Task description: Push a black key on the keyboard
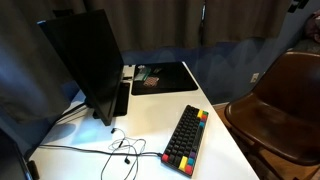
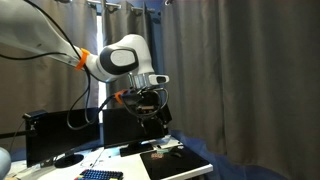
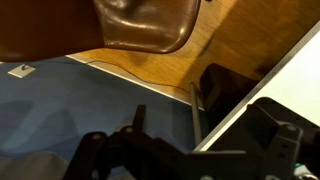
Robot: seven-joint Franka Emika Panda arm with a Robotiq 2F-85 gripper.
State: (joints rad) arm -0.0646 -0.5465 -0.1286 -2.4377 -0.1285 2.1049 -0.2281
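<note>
The keyboard lies on the white table near its front right edge. It has black keys in the middle and coloured keys along its edges. Only its end shows in an exterior view, at the bottom. My gripper hangs high above the floor, past the table's right edge and well away from the keyboard. It holds nothing. In the wrist view only dark parts of the gripper show at the bottom, and the keyboard is out of view there.
A black monitor stands at the back left, with loose cables in front of it. The desk mat holds a small object. A brown chair stands right of the table and also shows in the wrist view.
</note>
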